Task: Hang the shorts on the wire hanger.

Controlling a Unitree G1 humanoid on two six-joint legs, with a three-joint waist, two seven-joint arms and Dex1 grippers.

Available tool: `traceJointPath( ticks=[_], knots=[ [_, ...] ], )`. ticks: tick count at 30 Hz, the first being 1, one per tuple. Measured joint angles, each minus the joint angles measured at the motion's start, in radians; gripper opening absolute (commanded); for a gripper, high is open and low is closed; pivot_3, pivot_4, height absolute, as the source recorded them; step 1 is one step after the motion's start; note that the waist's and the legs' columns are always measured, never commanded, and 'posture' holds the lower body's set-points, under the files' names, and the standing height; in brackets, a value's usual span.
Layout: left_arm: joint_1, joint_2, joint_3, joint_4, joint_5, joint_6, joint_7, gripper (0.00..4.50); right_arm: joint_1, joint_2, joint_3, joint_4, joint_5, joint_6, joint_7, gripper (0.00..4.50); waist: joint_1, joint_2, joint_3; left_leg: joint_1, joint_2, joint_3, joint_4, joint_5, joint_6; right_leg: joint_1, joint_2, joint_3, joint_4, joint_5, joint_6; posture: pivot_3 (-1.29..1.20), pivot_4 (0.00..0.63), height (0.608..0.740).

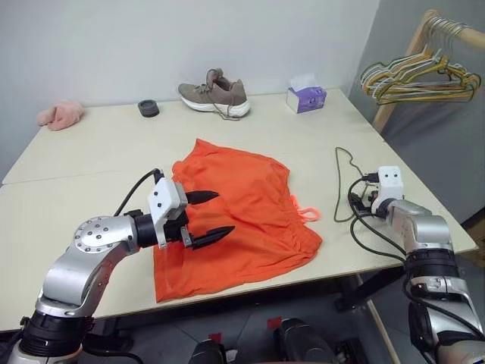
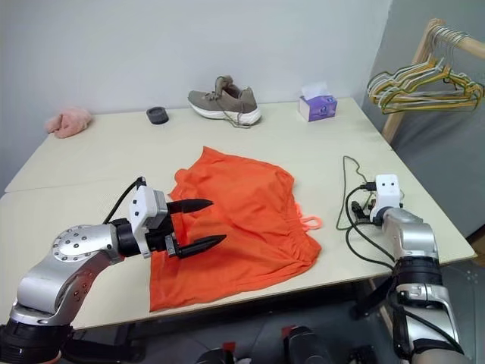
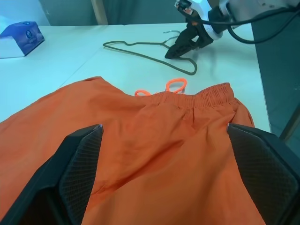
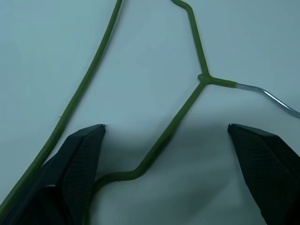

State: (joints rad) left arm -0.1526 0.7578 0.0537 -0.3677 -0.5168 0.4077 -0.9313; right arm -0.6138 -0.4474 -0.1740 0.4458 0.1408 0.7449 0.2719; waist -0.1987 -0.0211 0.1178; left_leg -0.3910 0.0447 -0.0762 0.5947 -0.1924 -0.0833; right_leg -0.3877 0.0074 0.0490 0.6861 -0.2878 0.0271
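Observation:
The orange shorts (image 1: 250, 216) lie flat on the table, waistband toward the right, with a drawstring loop (image 1: 308, 214) sticking out. My left gripper (image 1: 223, 212) hovers open just over their left half, and in the left wrist view the fabric (image 3: 154, 140) spreads between its fingers. The wire hanger (image 1: 338, 182) lies flat on the table right of the shorts. My right gripper (image 4: 166, 129) is open directly above it, with the hanger's wire (image 4: 159, 145) and neck running between the fingers. I cannot tell whether the fingers touch it.
At the table's far side stand a grey shoe (image 1: 214, 95), a purple tissue box (image 1: 305, 97), a small black ring (image 1: 148, 108) and a pink fluffy cloth (image 1: 61, 114). A bunch of hangers (image 1: 420, 76) hangs on a wooden rack at the back right. The table's right edge (image 1: 455, 231) is near my right arm.

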Motion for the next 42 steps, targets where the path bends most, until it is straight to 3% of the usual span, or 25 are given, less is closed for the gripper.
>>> traceJointPath(
  ticks=[3,14,15,21,25,33,36,39,42],
  knots=[
    [-0.002,-0.001,-0.002,0.007,0.011,-0.001,0.0,4.5,-0.06,-0.009,0.0,0.105,-0.004,-0.01,0.007,3.92,-0.001,-0.001,-0.001,0.001,0.0,0.0,0.0,0.0,0.0,0.001,0.0,0.0,0.0,0.0,0.0,-0.16,0.064,0.74],
    [-0.01,-0.015,-0.007,0.02,0.033,-0.004,0.003,4.5,-0.233,-0.021,0.076,0.546,-0.099,-0.272,-0.014,0.21,-0.001,-0.016,-0.01,0.011,0.0,-0.001,0.004,0.0,0.0,0.015,0.0,0.0,-0.007,-0.001,-0.002,-0.15,0.058,0.74],
    [-0.009,-0.015,-0.007,0.02,0.034,-0.005,0.004,4.5,-0.24,-0.018,0.082,0.565,-0.114,-0.303,-0.022,0.04,-0.001,-0.016,-0.011,0.011,0.0,-0.001,0.005,0.0,0.0,0.016,0.0,0.0,-0.007,-0.001,-0.002,-0.15,0.058,0.74],
    [-0.006,-0.019,-0.005,0.031,0.056,-0.029,0.015,4.5,-0.278,-0.015,0.11,0.664,-0.156,-0.44,-0.029,0.04,-0.003,-0.015,-0.009,0.01,0.0,-0.001,0.007,0.0,0.0,0.015,0.0,0.002,-0.006,0.001,-0.001,-0.15,0.05,0.74],
    [-0.007,-0.028,0.004,0.074,0.075,-0.054,0.027,4.5,-0.29,-0.019,0.139,0.66,-0.168,-0.483,0.065,0.04,-0.008,-0.008,-0.006,0.009,-0.001,0.0,0.004,0.0,0.0,0.013,0.0,0.002,-0.005,0.003,0.003,-0.16,0.049,0.74],
    [0.004,-0.035,0.02,0.112,0.086,-0.086,0.022,4.5,-0.212,-0.115,0.215,0.388,-0.199,-0.533,0.294,0.04,-0.009,-0.003,-0.004,-0.001,-0.001,0.0,0.0,0.0,0.0,0.002,0.0,0.002,-0.005,0.001,0.001,-0.16,0.048,0.74],
    [0.017,-0.035,0.021,0.122,0.086,-0.086,0.016,4.5,-0.158,-0.117,0.212,0.311,-0.195,-0.497,0.303,0.63,-0.005,-0.002,-0.004,-0.002,-0.001,0.0,0.0,0.0,0.0,0.001,0.0,0.002,-0.005,0.001,0.001,-0.16,0.047,0.74],
    [0.028,-0.035,0.021,0.124,0.086,-0.088,0.005,4.5,-0.083,-0.116,0.195,0.181,-0.176,-0.406,0.303,1.59,-0.003,-0.002,-0.004,-0.002,-0.001,0.0,0.0,0.0,0.0,0.001,0.0,0.002,-0.004,0.001,0.001,-0.16,0.048,0.74],
    [0.037,-0.034,0.023,0.125,0.086,-0.09,-0.001,4.5,0.058,-0.118,0.198,-0.036,-0.163,-0.311,0.313,1.59,0.003,-0.002,-0.004,-0.002,0.0,-0.001,0.0,0.0,0.0,0.001,0.0,0.001,-0.004,0.001,0.001,-0.17,0.05,0.74]
  ],
)
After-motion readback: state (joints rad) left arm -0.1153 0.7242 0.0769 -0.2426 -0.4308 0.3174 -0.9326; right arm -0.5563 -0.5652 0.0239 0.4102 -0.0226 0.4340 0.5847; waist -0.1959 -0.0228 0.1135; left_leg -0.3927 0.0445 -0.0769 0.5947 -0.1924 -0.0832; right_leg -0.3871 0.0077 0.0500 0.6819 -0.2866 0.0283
